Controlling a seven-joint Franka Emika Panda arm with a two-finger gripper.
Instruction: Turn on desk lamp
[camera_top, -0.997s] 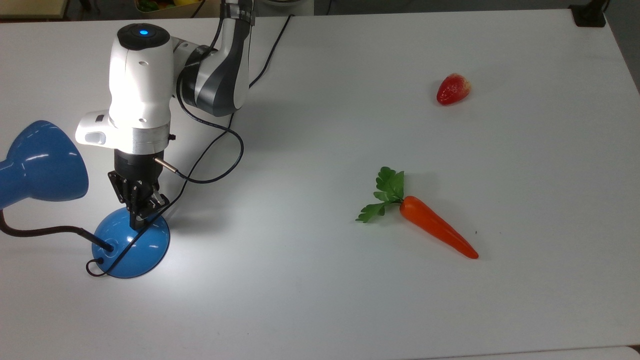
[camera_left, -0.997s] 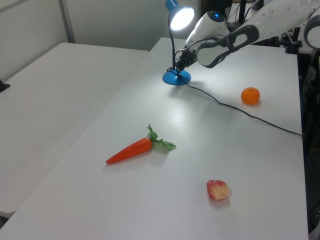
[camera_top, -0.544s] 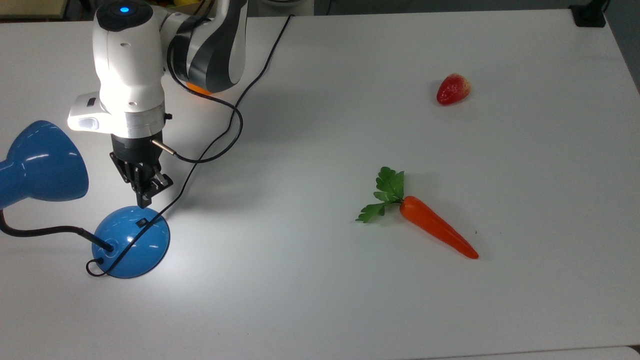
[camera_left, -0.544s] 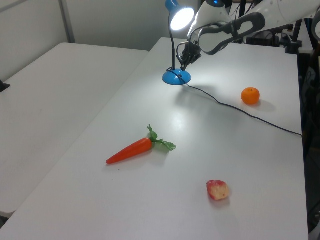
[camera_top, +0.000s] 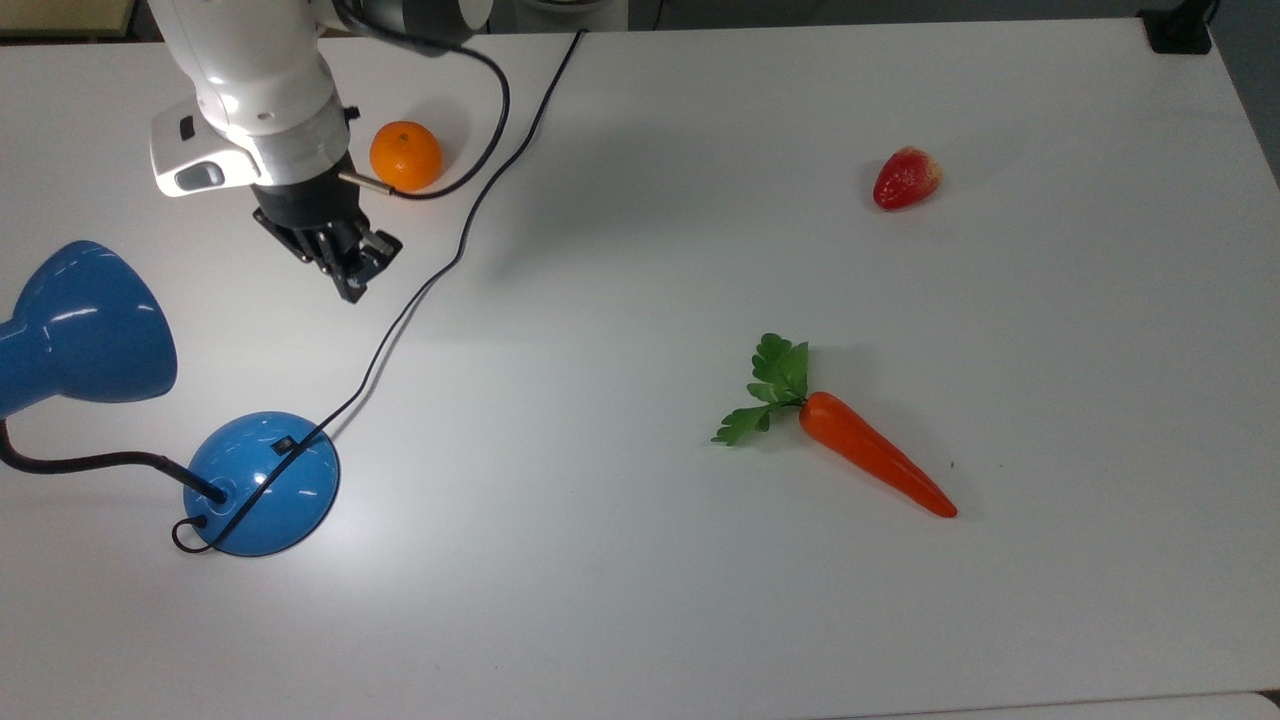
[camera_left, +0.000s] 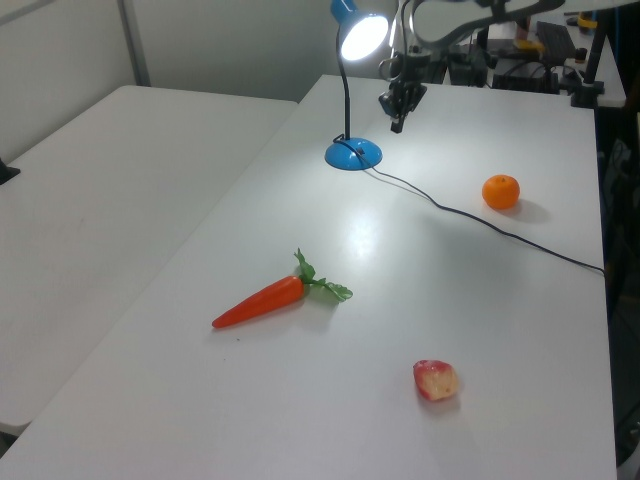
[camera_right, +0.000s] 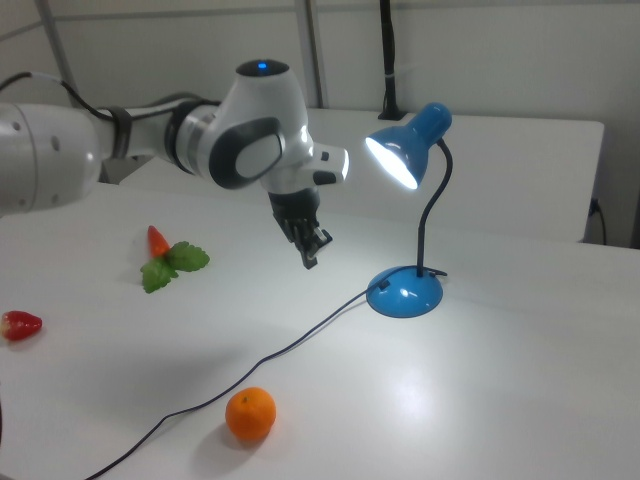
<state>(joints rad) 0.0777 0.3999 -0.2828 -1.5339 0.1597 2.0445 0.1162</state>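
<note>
A: Lamp position?

B: The desk lamp (camera_top: 262, 484) stands on the white tabletop (camera_top: 700, 620), at the top view's lower left. Round blue base down flat, black neck arching up, cone shade (camera_right: 408, 146) glowing bright in the right view. A pale pool of light lies on the tabletop beside the base. The thin black cord (camera_top: 420, 290) runs from the base away across the tabletop.

A: The gripper?

B: The gripper (camera_top: 352, 282) hangs in the air, clear of the lamp, up and off from the base, touching nothing. Jaws look drawn together, with nothing between them. In the right view it sits between the shade and the carrot (camera_right: 158, 241), above the cord.

A: Other things, taken from the lamp?

B: The orange (camera_top: 405, 155) lies past the gripper, near the cord. The carrot, with green leaves, is well apart from the base. The strawberry (camera_top: 906, 178) is farther from the lamp than the carrot.
</note>
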